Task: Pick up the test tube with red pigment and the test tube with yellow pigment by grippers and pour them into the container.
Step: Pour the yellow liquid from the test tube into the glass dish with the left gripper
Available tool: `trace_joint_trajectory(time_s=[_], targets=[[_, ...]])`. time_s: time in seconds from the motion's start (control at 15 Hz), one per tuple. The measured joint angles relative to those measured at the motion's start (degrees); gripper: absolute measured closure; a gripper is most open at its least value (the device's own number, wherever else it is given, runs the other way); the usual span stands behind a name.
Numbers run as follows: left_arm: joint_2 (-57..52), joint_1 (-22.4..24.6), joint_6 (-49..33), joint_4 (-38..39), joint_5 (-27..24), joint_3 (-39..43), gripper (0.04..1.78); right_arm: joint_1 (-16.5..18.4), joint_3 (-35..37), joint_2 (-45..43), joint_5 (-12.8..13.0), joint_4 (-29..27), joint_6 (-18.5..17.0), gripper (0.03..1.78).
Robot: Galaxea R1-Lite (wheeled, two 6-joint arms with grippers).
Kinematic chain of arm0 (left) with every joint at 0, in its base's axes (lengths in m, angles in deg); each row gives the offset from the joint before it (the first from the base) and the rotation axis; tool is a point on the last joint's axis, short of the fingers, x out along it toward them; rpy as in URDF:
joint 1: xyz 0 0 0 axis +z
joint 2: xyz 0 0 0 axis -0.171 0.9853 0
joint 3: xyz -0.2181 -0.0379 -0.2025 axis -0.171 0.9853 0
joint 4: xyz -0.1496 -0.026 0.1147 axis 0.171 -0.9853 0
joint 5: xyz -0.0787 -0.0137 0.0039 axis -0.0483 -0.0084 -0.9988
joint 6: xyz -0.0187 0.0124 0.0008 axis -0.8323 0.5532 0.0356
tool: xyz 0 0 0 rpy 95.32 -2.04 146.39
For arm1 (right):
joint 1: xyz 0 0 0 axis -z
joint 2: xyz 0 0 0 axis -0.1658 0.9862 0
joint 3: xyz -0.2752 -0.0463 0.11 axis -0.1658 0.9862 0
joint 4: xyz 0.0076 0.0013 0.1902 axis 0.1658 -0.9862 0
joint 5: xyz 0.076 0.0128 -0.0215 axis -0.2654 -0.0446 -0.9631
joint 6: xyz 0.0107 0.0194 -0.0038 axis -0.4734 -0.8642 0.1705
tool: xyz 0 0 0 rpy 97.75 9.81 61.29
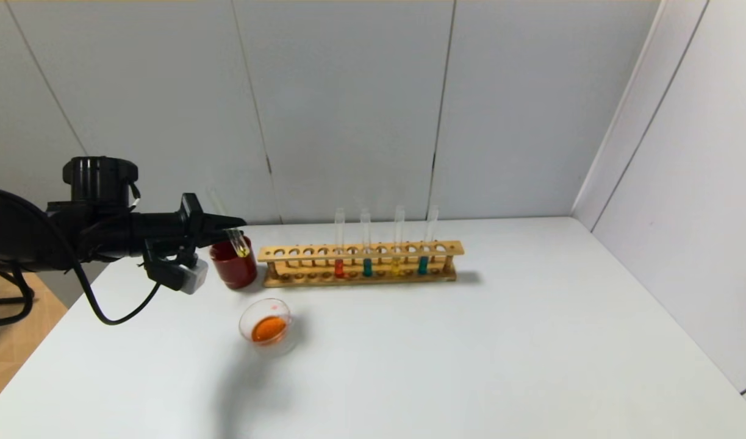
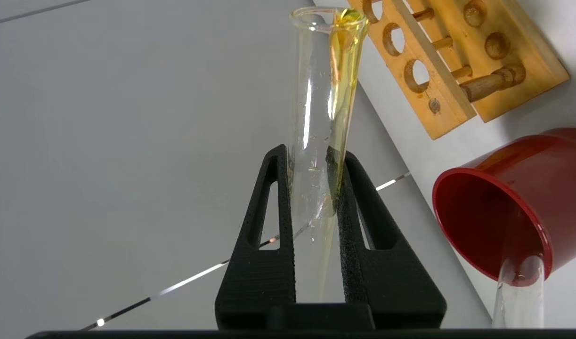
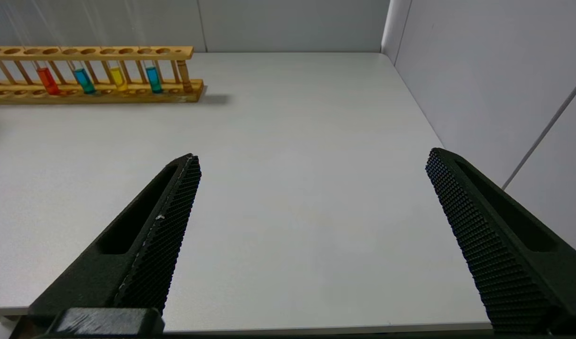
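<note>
My left gripper [image 1: 235, 223] [image 2: 313, 153] is shut on the test tube with yellow pigment [image 1: 239, 243] [image 2: 321, 108], held tilted above the container, in front of a dark red cup [image 1: 233, 268]. A thin yellow streak runs along the tube's wall to its lip. The container [image 1: 266, 326], a small glass dish, sits in front of the cup with orange liquid in it. The test tube with red pigment [image 1: 339, 267] [image 3: 47, 80] stands in the wooden rack [image 1: 360, 251]. My right gripper [image 3: 312, 155] hangs open over bare table at the near right, out of the head view.
The rack also holds two teal tubes [image 1: 367, 267] and another yellow one [image 1: 396, 266]. An empty clear tube [image 2: 518, 287] leans in the red cup [image 2: 504, 207]. Walls close the back and the right side. The table's left edge [image 1: 74, 305] lies under my left arm.
</note>
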Motion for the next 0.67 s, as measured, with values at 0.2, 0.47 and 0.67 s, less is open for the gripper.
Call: trace_joint_trajectory(time_s=[0.2,0.47,0.67], targets=[[-0.28,-0.13,1.76,-0.37,0.02,-0.96,1.51,0.00,0.00,0.00,0.00,0.00,0.00,0.06],[-0.68,-0.18,3.11,-1.22,0.00,-1.32,1.51,0.00,0.00,0.00,0.02,0.00,0.00,0.06],[-0.88,-0.24,4.16,-1.22,0.02,-1.88,1.51,0.02,0.00,0.00,0.02,0.00,0.00,0.06]])
